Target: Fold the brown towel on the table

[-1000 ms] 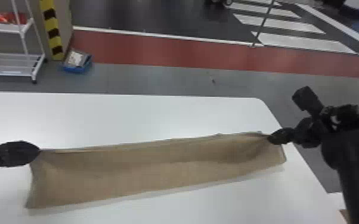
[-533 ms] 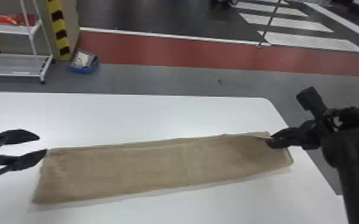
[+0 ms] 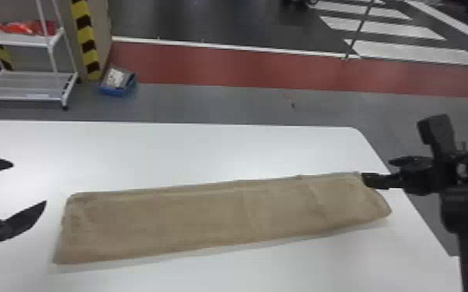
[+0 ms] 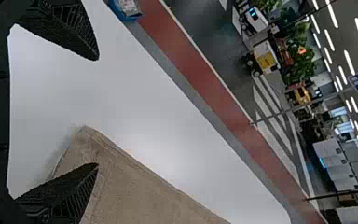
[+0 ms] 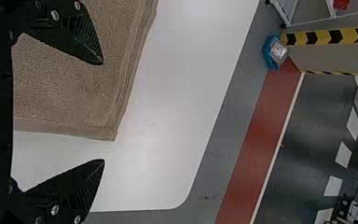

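In the head view my left gripper (image 3: pixel 29 184) stands open off the left end of the brown towel (image 3: pixel 213 217), and my right gripper (image 3: pixel 377 171) is open at its far right corner. The towel lies as a long folded strip across the table, slightly slanted, its layered edge on the far side. From the left wrist, my left gripper (image 4: pixel 98 112) has its fingers wide apart, one of them over the corner of the towel (image 4: pixel 135 191). In the right wrist view the towel's corner (image 5: pixel 74 88) lies between the spread fingers of my right gripper (image 5: pixel 104 111), not held.
The white table (image 3: pixel 206 151) extends beyond the towel on the far side and the near side. Past its far edge, on the floor, are a white shelf rack (image 3: pixel 31 87) and a blue bin (image 3: pixel 116 83).
Both grippers have opened and let go of the towel's ends. The left one has backed off to the left, and the towel's left end now lies flatter.
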Robot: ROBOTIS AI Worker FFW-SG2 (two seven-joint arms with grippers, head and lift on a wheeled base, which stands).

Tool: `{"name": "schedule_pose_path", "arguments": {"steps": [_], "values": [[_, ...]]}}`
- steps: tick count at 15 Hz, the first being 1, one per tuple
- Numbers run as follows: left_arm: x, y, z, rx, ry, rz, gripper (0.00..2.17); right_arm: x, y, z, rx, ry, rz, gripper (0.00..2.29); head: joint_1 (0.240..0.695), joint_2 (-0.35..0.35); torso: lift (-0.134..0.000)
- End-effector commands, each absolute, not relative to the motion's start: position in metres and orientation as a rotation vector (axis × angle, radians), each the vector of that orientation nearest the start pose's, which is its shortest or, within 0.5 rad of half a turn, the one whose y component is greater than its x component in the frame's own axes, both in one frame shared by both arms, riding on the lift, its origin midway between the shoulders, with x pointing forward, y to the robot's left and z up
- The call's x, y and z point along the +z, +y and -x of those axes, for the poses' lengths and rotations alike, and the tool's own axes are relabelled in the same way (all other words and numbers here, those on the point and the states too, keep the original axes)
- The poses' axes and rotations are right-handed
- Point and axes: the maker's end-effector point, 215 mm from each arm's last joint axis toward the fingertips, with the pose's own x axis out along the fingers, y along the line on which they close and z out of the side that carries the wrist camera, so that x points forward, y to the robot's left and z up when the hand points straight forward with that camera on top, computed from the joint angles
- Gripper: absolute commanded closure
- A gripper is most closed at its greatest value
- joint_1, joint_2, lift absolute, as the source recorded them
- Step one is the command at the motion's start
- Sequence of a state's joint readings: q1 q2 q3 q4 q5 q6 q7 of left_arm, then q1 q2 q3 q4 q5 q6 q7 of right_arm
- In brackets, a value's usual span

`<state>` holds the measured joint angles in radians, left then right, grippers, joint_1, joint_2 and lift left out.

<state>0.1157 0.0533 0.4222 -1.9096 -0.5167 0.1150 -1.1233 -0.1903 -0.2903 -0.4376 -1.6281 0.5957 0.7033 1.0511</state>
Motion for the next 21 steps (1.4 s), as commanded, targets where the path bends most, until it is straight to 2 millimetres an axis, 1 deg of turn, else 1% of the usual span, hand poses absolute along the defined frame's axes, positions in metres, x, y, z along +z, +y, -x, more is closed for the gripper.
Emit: {"name": "schedule_pose_path", "arguments": {"steps": [1, 2, 3, 4, 5, 6, 7, 8, 9, 10, 11, 12, 13, 14, 15, 16, 17, 18, 19, 21], "values": [[-0.343, 0.314, -0.466, -0.528, 0.236, -0.422, 0.03, -0.377, -0.480, -0.499, 0.157, 0.652, 0.190, 0.06, 0.695, -0.202, -0.112], [-0.340, 0.319, -0.460, -0.494, 0.200, -0.360, 0.03, -0.380, -0.471, -0.484, 0.128, 0.630, 0.164, 0.06, 0.695, -0.200, -0.112], [-0.333, 0.324, -0.454, -0.462, 0.151, -0.275, 0.03, -0.386, -0.461, -0.465, 0.080, 0.614, 0.143, 0.07, 0.695, -0.191, -0.112], [-0.330, 0.326, -0.450, -0.438, 0.112, -0.193, 0.03, -0.391, -0.444, -0.449, 0.047, 0.580, 0.117, 0.07, 0.695, -0.186, -0.112], [-0.329, 0.328, -0.448, -0.425, 0.091, -0.153, 0.03, -0.393, -0.430, -0.436, 0.022, 0.550, 0.077, 0.07, 0.695, -0.182, -0.112], [-0.328, 0.335, -0.448, -0.383, 0.073, -0.113, 0.03, -0.387, -0.411, -0.427, 0.008, 0.487, 0.039, 0.08, 0.695, -0.175, -0.112], [-0.327, 0.342, -0.447, -0.339, 0.053, -0.061, 0.03, -0.359, -0.402, -0.428, 0.006, 0.376, 0.086, 0.08, 0.695, -0.161, -0.112], [-0.327, 0.347, -0.444, -0.304, 0.040, -0.029, 0.03, -0.327, -0.384, -0.435, 0.017, 0.237, 0.156, 0.08, 0.695, -0.140, -0.112], [-0.327, 0.355, -0.436, -0.255, 0.017, -0.018, 0.03, -0.311, -0.361, -0.441, 0.019, 0.158, 0.176, 0.08, 0.695, -0.096, -0.112], [-0.325, 0.366, -0.426, -0.203, -0.008, -0.013, 0.03, -0.312, -0.330, -0.446, 0.031, 0.124, 0.162, 0.08, 0.695, -0.071, -0.112], [-0.324, 0.375, -0.419, -0.157, -0.025, 0.000, 0.03, -0.314, -0.311, -0.447, 0.026, 0.103, 0.149, 0.08, 0.695, -0.047, -0.112], [-0.321, 0.378, -0.413, -0.121, -0.055, 0.019, 0.03, -0.315, -0.294, -0.445, 0.023, 0.069, 0.141, 0.08, 0.695, -0.010, -0.112], [-0.321, 0.374, -0.409, -0.085, -0.078, 0.028, 0.03, -0.321, -0.289, -0.441, 0.000, 0.065, 0.133, 0.08, 0.695, 0.060, -0.112], [-0.313, 0.369, -0.405, -0.052, -0.132, 0.014, 0.03, -0.331, -0.292, -0.436, -0.038, 0.077, 0.128, 0.09, 0.695, 0.085, -0.112], [-0.308, 0.364, -0.401, -0.038, -0.168, 0.002, 0.03, -0.334, -0.290, -0.431, -0.052, 0.061, 0.126, 0.09, 0.695, 0.102, -0.112], [-0.310, 0.356, -0.400, -0.043, -0.167, -0.005, 0.03, -0.327, -0.285, -0.426, -0.066, -0.005, 0.117, 0.09, 0.695, 0.106, -0.112], [-0.319, 0.353, -0.400, -0.037, -0.144, -0.008, 0.03, -0.312, -0.273, -0.418, -0.049, -0.095, 0.105, 0.09, 0.695, 0.101, -0.112], [-0.328, 0.351, -0.401, -0.030, -0.115, -0.017, 0.03, -0.305, -0.262, -0.410, -0.027, -0.148, 0.093, 0.09, 0.695, 0.100, -0.112], [-0.336, 0.350, -0.401, -0.033, -0.087, -0.038, 0.03, -0.311, -0.253, -0.408, -0.012, -0.141, 0.081, 0.09, 0.695, 0.106, -0.112], [-0.347, 0.348, -0.399, -0.038, -0.038, -0.049, 0.03, -0.319, -0.241, -0.410, 0.001, -0.119, 0.061, 0.09, 0.695, 0.126, -0.112]]}}
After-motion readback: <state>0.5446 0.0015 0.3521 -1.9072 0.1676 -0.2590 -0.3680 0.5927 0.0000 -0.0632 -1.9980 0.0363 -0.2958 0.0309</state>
